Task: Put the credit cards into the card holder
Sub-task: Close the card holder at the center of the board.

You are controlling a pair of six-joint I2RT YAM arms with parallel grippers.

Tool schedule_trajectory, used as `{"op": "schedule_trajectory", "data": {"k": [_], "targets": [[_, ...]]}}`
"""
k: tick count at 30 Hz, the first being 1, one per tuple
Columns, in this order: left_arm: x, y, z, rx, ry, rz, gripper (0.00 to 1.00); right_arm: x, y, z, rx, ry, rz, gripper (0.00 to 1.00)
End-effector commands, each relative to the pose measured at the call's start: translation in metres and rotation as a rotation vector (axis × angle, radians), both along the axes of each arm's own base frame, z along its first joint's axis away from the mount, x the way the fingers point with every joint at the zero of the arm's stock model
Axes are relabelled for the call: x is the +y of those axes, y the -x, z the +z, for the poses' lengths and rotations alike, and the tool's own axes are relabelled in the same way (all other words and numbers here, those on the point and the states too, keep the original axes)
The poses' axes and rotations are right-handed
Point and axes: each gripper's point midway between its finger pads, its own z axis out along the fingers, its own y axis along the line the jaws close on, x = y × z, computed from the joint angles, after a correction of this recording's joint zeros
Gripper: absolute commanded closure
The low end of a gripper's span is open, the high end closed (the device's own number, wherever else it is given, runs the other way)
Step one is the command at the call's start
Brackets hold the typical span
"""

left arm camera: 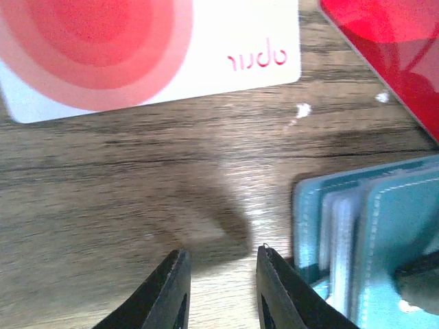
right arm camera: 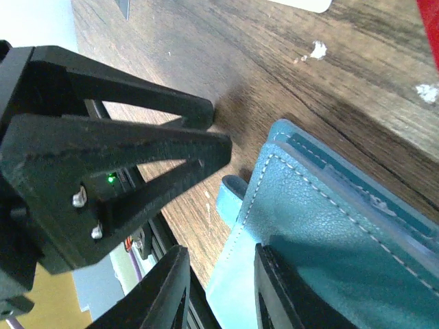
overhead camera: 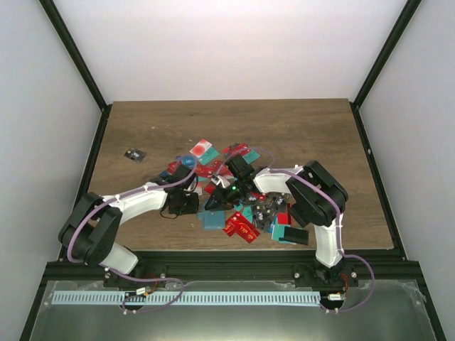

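Seen from above, both arms cross over the heap of credit cards [overhead camera: 240,229] at mid-desk. They hide where the pincers meet, but the card holder shows just below there.

Close up, the card holder [left arm camera: 384,233] is teal with stitched pockets. It lies on the desk [left arm camera: 103,192] at 4 o'clock from the left pincer [left arm camera: 219,257], cut off by the frame edge. A white card with a red blot [left arm camera: 137,55] lies at 11 o'clock and a red card [left arm camera: 391,48] at 1 o'clock, both cropped. A small dark item [overhead camera: 134,154] sits alone at 10 o'clock from the heap.

The left pincer hangs low over bare wood, narrowly parted and empty. The right pincer [right arm camera: 219,250] is narrowly parted at the holder's edge; I cannot tell whether it pinches it. The left arm reaches in from 8 o'clock, and the right arm bends in from 4 o'clock.
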Motion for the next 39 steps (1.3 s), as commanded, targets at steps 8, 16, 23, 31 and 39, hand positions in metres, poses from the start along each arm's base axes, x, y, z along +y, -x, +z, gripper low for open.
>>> {"op": "schedule_trajectory", "data": {"k": [8, 16, 23, 31, 39], "targets": [[-0.013, 0.014, 0.039, -0.104, 0.060, -0.138, 0.65, -0.012, 0.005, -0.021, 0.019, 0.078, -0.001, 0.71], [-0.023, 0.034, 0.022, -0.015, 0.026, -0.162, 0.66, -0.008, -0.001, -0.022, 0.011, 0.083, 0.005, 0.71], [-0.018, 0.040, 0.008, 0.002, -0.039, -0.162, 0.68, -0.006, -0.002, -0.020, 0.016, 0.075, 0.004, 0.71], [-0.009, 0.037, 0.003, -0.004, -0.108, -0.146, 0.74, -0.006, -0.004, -0.019, 0.012, 0.079, 0.008, 0.71], [-0.030, 0.035, -0.007, 0.007, -0.055, -0.187, 0.64, -0.005, -0.004, -0.020, 0.017, 0.080, 0.015, 0.71]]}}
